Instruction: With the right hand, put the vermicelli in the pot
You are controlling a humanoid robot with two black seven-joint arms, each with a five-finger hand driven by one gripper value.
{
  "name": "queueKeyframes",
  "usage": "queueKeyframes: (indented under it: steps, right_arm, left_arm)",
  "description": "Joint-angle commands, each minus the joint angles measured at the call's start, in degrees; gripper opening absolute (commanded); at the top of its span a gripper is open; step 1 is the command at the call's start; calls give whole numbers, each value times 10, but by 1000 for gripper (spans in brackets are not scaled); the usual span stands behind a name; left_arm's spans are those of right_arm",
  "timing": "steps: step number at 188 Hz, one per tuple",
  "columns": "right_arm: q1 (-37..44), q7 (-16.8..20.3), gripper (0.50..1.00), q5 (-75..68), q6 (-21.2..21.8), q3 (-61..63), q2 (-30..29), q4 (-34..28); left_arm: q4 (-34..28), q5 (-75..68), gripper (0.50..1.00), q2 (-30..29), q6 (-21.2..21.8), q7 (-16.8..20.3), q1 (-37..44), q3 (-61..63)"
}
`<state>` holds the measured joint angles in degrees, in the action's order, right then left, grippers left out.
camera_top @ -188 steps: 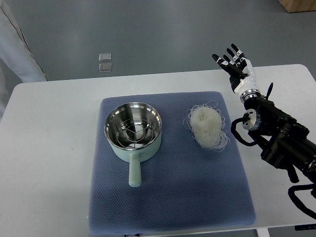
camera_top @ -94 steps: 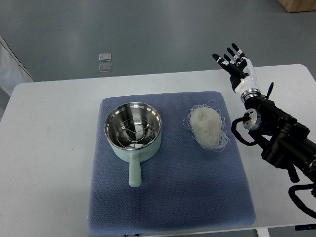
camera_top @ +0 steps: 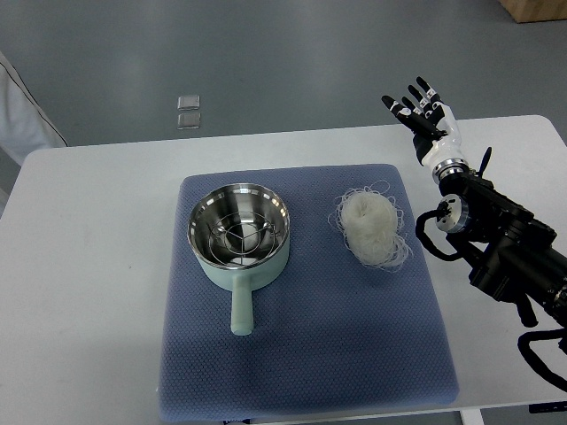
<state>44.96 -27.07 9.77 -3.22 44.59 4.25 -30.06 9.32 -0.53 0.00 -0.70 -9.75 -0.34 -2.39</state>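
Observation:
A white bundle of vermicelli (camera_top: 373,228) lies on the right part of the blue mat (camera_top: 306,354). To its left stands a pale green pot (camera_top: 239,239) with a steel inside, a wire rack in it and its handle pointing toward me. My right hand (camera_top: 420,110) is raised over the table's far right edge, up and to the right of the vermicelli and well apart from it. Its fingers are spread and hold nothing. The black right arm (camera_top: 500,248) comes in from the right edge.
The mat lies on a white table (camera_top: 89,283). A person's white coat (camera_top: 22,115) shows at the far left edge. Two small clear squares (camera_top: 188,111) lie on the grey floor beyond the table.
The right hand has hardly moved. The white coat at the left edge has drawn back a little.

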Motion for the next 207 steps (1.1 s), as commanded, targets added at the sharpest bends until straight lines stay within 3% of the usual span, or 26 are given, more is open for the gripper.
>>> queueKeyframes:
  steps: [1,84,116,165,207]
  right_arm:
    - [0,0,930,3,0,-2,-1,0]
    - [7,1,930,6,4,-6,10,-3]
    - [26,4,930,81,4,-33,32,-24]
    - [51,7,930,286,16,-150,135,-93]
    - [100,6,930,423,91,-239,236,-165]
  left_arm:
    - [0,0,1000,0,0,0,-2,0]
    - [0,0,1000,0,0,0,-2,-1]
    - [0,0,1000,0,0,0,-2,-1]
    - [0,0,1000,0,0,0,-2,-2]
    - [0,0,1000,0,0,0,-2,-2]
